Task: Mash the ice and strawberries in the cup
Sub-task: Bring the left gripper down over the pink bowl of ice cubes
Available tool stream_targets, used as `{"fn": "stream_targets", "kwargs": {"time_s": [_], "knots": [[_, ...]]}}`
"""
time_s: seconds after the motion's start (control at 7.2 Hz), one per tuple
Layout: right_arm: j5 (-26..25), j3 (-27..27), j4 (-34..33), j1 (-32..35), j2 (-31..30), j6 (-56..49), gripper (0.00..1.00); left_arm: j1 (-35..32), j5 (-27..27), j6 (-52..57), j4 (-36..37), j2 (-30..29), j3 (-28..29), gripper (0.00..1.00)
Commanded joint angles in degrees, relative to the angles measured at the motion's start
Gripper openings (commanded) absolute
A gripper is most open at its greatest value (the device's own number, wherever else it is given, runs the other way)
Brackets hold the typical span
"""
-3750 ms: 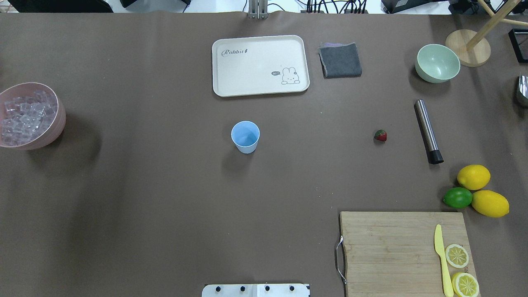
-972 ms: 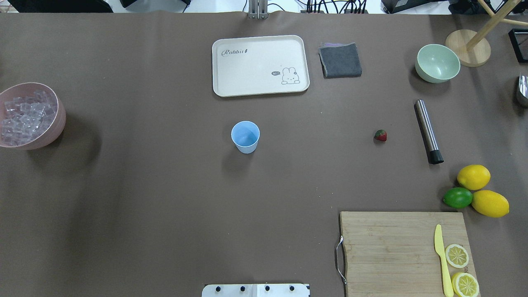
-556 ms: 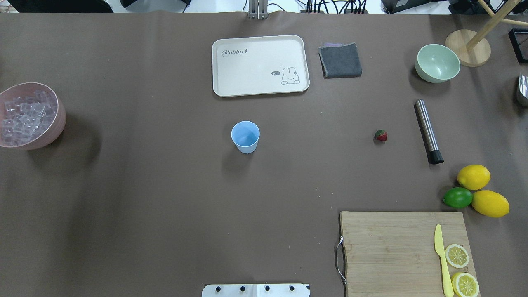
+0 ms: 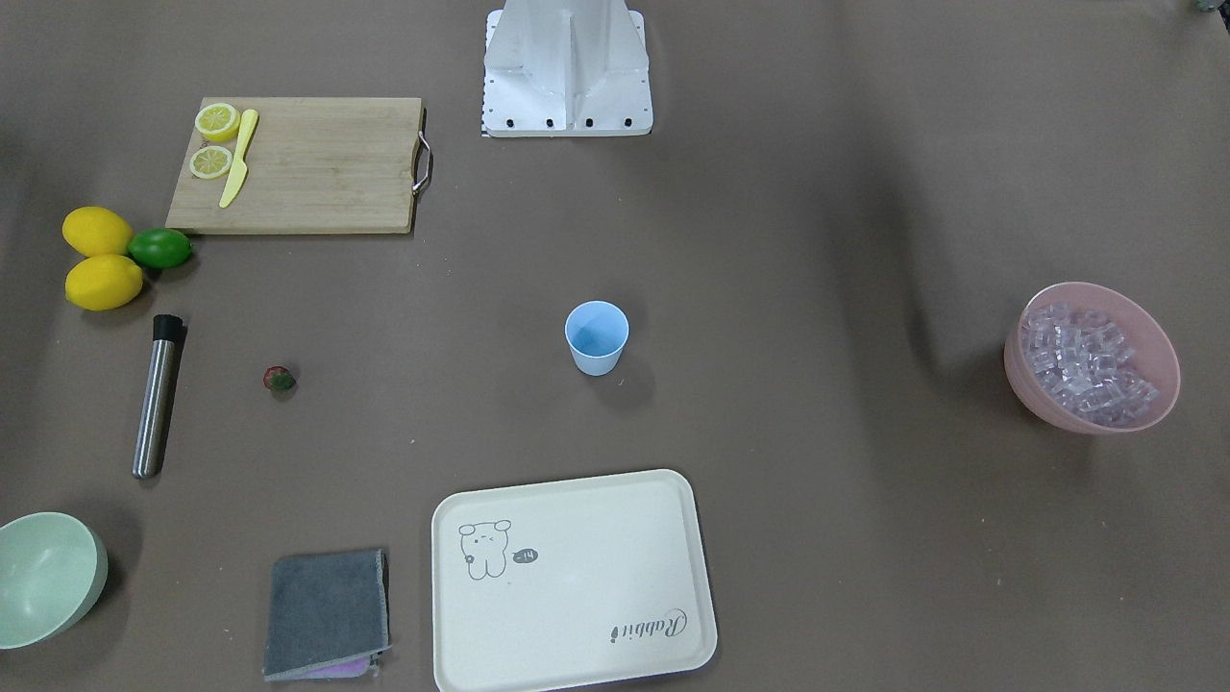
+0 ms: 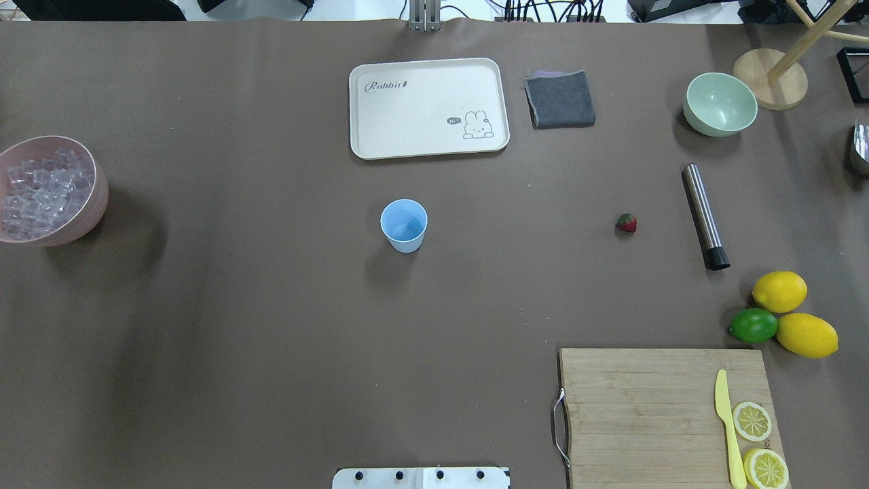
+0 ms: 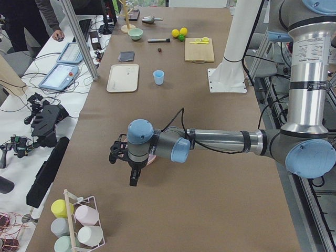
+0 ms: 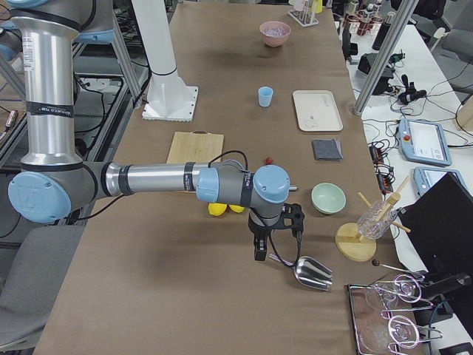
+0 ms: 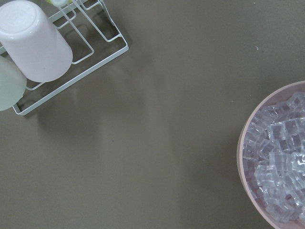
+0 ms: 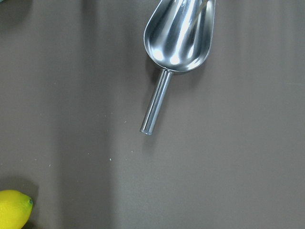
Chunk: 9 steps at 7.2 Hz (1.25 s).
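Nothing begun, by the look. Cup [image 5: 404, 224] stands empty at the centre of the overhead view. Strawberry [image 5: 626, 223] lies on the table right of centre, near the steel muddler [image 5: 705, 216]. Ice [image 5: 41, 193] all sits in the pink bowl [image 5: 102, 202] at the left edge. Left gripper [image 6: 134, 180] hangs near that bowl, right gripper [image 7: 260, 251] near a metal scoop [image 9: 178, 36]. Cannot tell whether either's fingers are parted or closed.

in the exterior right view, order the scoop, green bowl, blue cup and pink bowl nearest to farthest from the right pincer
From the right pincer:
1. metal scoop, almost beneath it
2. pale green bowl, nearby, operators' side
3. light-blue cup, mid-table
4. pink bowl, far end
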Motion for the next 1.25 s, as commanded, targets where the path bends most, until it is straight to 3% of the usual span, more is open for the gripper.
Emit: {"fn": "stream_targets", "kwargs": {"time_s": [0.0,0.97,1.11], "knots": [[0.02,0.21,0.0,0.0,-0.04,0.0,1.0,0.0,0.0,0.0,0.0,0.1,0.37,0.97],[0.46,0.57,0.0,0.0,-0.92,0.0,1.0,-0.17,-0.17,-0.17,0.09,0.1,0.02,0.97],[0.72,0.83,0.0,0.0,-0.92,0.0,1.0,-0.35,-2.87,-0.17,-0.09,1.15,-0.51,0.97]]}}
